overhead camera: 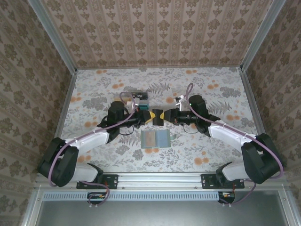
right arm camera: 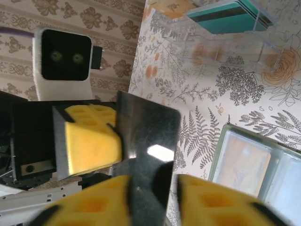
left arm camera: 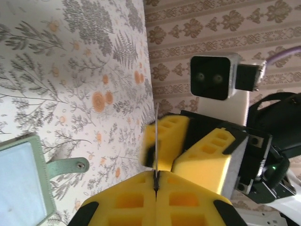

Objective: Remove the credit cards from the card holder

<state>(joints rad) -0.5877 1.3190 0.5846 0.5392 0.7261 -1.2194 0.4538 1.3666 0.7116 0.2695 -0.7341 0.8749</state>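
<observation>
- Both arms meet over the middle of the floral worktop (overhead camera: 211, 141), wrists facing each other, with a card (right arm camera: 150, 136) between them and clear of the surface.
- Left pincer (overhead camera: 149, 116): its yellow pads are pressed together on the card. The left wrist view shows the card edge-on, nipped right at the tips.
- Right pincer (right arm camera: 153, 183): jaws parted. The lower end of the card stands in the gap, but I cannot tell whether either pad touches it.
- The card's face looks dark and glossy with a bright glint in the right wrist view.
- Wallet (overhead camera: 164, 140): it lies open and flat on the worktop at 6 o'clock from the pincers, near them but apart. Its strap tab (left arm camera: 70, 165) is folded out to one side.
- A second card (overhead camera: 149, 138), orange-toned, sits in the wallet's left pocket.
- Clear tray (overhead camera: 138, 98): at 11 o'clock from the pincers, with a teal card (right arm camera: 225, 16) with a dark band resting in it.
</observation>
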